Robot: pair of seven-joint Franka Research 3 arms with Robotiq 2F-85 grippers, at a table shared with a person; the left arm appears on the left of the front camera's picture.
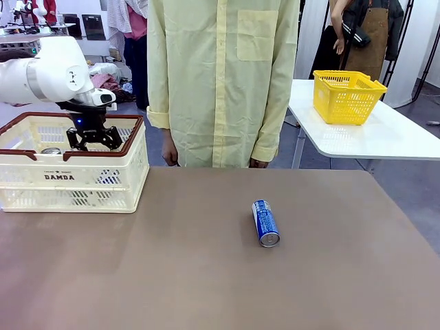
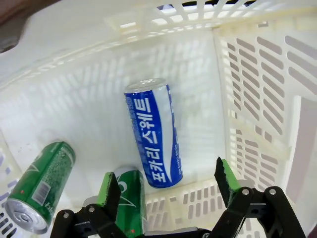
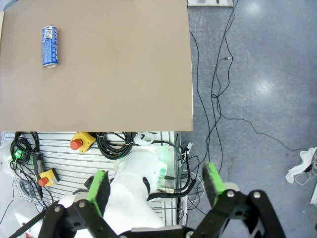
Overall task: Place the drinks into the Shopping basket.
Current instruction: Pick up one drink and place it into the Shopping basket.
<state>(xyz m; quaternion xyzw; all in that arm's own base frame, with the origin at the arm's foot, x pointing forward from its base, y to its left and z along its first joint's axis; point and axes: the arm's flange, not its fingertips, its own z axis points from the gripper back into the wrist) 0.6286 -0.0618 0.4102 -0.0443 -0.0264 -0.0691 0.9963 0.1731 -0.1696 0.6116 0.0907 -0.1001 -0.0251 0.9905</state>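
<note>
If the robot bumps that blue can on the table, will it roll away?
Probably. The can lies on its side on the flat table, so a sideways nudge would likely roll it. Its shiny metal looks smooth, maybe slippery to grip. It seems stiff, not floppy.

1. Shopping basket [image 2: 257, 89], around the left gripper [image 2: 166, 176]: matt cream slotted plastic.
2. Blue can [image 2: 153, 134], just beyond its fingertips: glossy printed metal.
3. Green can [image 2: 42, 193], off to one side of it: shiny metal, silver top.
4. Table [image 1: 206, 275]: smooth, matt brown.
</note>
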